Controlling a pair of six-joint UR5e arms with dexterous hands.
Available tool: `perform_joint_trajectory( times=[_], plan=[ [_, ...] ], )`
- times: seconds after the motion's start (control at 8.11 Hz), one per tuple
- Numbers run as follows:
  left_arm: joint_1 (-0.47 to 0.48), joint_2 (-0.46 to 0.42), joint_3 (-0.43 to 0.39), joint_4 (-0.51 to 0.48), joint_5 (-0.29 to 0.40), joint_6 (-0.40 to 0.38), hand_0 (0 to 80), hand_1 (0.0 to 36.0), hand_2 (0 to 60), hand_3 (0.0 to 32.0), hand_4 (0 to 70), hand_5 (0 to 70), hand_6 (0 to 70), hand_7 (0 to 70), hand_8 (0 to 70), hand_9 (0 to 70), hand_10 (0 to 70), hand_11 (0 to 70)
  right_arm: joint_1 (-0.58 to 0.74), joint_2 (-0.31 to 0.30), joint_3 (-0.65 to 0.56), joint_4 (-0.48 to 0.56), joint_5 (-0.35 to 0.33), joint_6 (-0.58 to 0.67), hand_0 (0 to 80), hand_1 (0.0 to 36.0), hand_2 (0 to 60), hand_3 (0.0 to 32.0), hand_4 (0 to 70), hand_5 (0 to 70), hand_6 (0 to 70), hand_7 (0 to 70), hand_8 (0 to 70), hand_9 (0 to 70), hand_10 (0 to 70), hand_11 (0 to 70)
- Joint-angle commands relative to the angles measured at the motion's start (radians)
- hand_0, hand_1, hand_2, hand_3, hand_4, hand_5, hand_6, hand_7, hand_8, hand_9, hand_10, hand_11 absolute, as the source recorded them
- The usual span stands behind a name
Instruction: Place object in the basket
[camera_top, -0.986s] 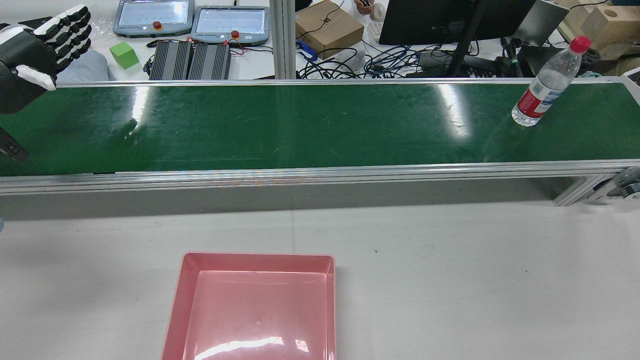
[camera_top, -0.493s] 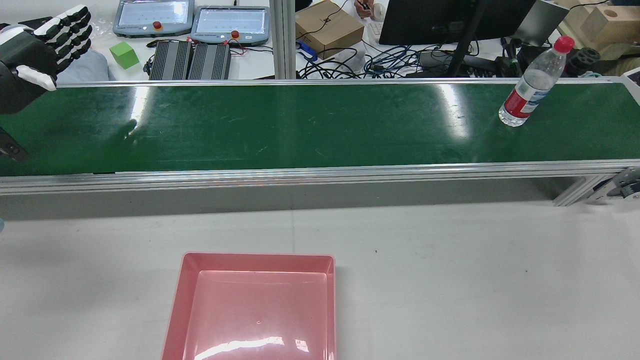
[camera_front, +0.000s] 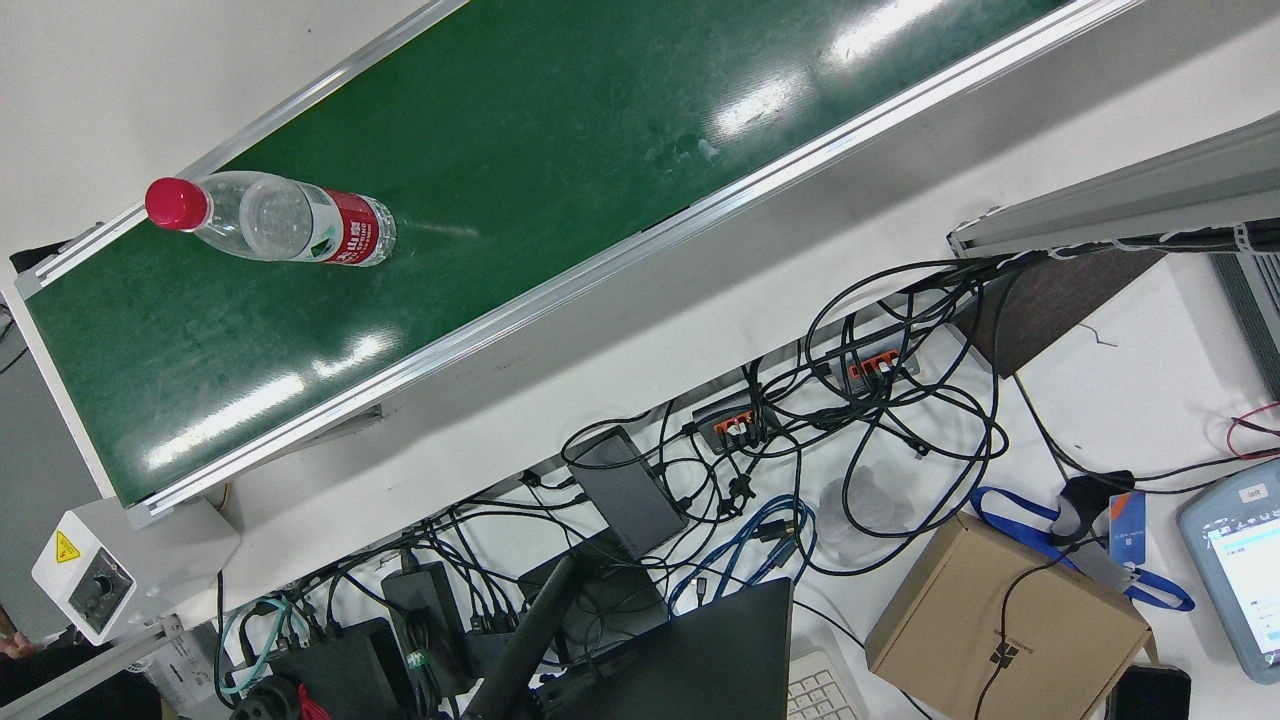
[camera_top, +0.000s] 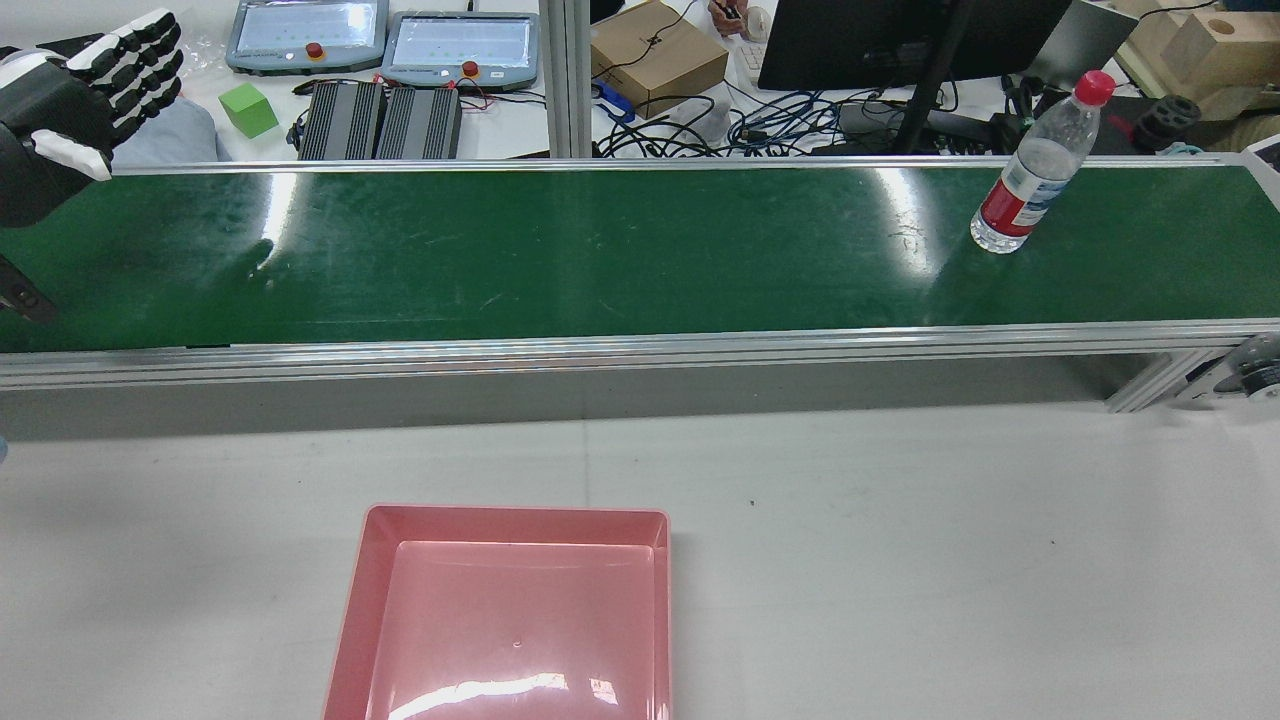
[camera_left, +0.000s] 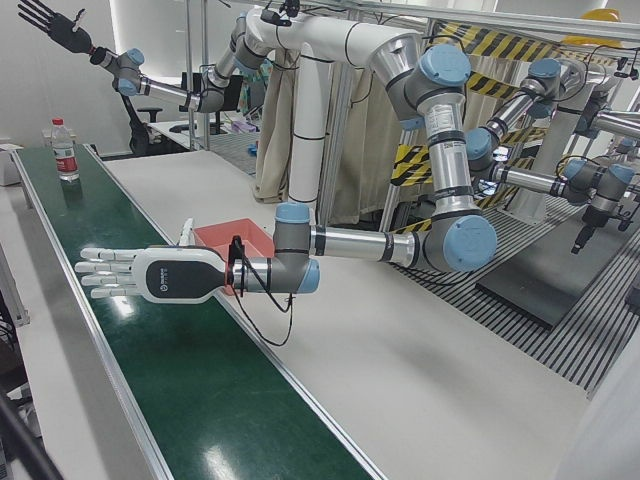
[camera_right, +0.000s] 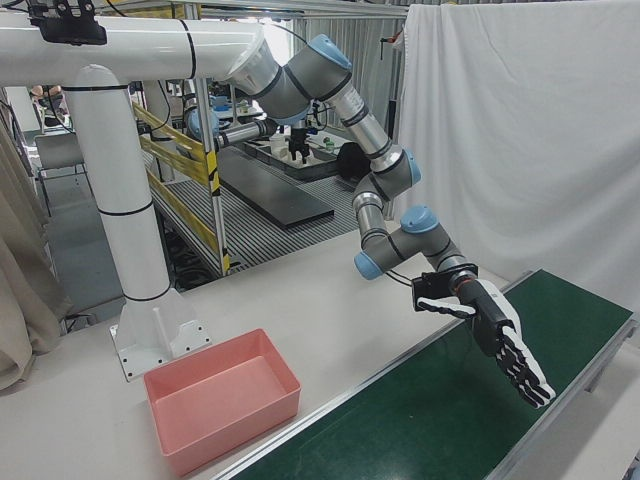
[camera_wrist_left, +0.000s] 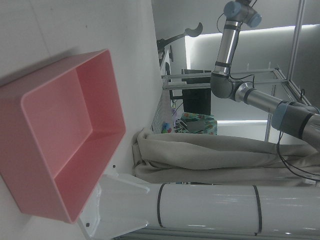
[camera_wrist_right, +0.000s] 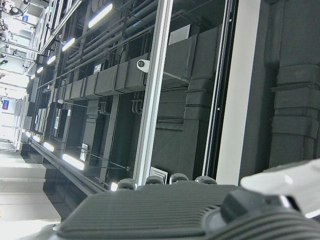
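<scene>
A clear water bottle with a red cap and red label stands upright on the green conveyor belt, near its right end. It also shows in the front view and the left-front view. The empty pink basket sits on the white table in front of the belt and shows in the left hand view. My left hand is open, fingers straight, hovering over the belt's left end, far from the bottle; it shows in the right-front view too. My right hand is open and raised high.
Behind the belt lie two teach pendants, a green cube, a cardboard box, a monitor and tangled cables. The belt has aluminium rails along both edges. The white table stretches around the basket.
The bottle has travelled left along the belt, still upright. Both hands and the basket have stayed put.
</scene>
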Motion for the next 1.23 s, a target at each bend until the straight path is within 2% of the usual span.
perform_joint_trajectory(
  times=[0.0, 0.12, 0.25, 0.99, 1.11],
  plan=[
    [0.001, 0.0, 0.0, 0.0, 0.0, 0.0, 49.5, 0.2, 0.0, 1.6, 0.0, 8.5, 0.0, 0.0, 1.4, 2.1, 0.0, 0.3, 0.0, 0.0, 0.0, -0.002, 0.0, 0.0, 0.0, 0.0, 0.0, 0.0, 0.0, 0.0, 0.0, 0.0, 0.0, 0.0, 0.0, 0.0],
    [-0.001, 0.0, 0.0, 0.0, 0.0, 0.0, 49.9, 0.0, 0.0, 0.2, 2.1, 9.0, 0.0, 0.0, 3.3, 3.3, 0.4, 1.5, 0.0, 0.0, 0.0, 0.0, 0.0, 0.0, 0.0, 0.0, 0.0, 0.0, 0.0, 0.0, 0.0, 0.0, 0.0, 0.0, 0.0, 0.0],
    [0.001, 0.0, 0.0, 0.0, 0.0, 0.0, 49.8, 0.0, 0.0, 0.2, 2.2, 9.1, 0.0, 0.0, 3.2, 3.1, 0.5, 1.7, 0.0, 0.0, 0.0, -0.002, 0.0, 0.0, 0.0, 0.0, 0.0, 0.0, 0.0, 0.0, 0.0, 0.0, 0.0, 0.0, 0.0, 0.0],
    [-0.002, 0.0, -0.003, 0.0, 0.0, -0.002, 50.0, 0.0, 0.0, 0.8, 1.8, 8.7, 0.0, 0.0, 3.4, 3.3, 0.1, 1.1, 0.0, 0.0, 0.0, 0.0, 0.0, 0.0, 0.0, 0.0, 0.0, 0.0, 0.0, 0.0, 0.0, 0.0, 0.0, 0.0, 0.0, 0.0],
    [-0.004, 0.0, -0.003, 0.0, 0.0, -0.002, 49.7, 0.2, 0.0, 1.8, 0.1, 8.2, 0.0, 0.0, 1.5, 2.0, 0.0, 0.0, 0.0, 0.0, 0.0, 0.0, 0.0, 0.0, 0.0, 0.0, 0.0, 0.0, 0.0, 0.0, 0.0, 0.0, 0.0, 0.0, 0.0, 0.0]
  ],
)
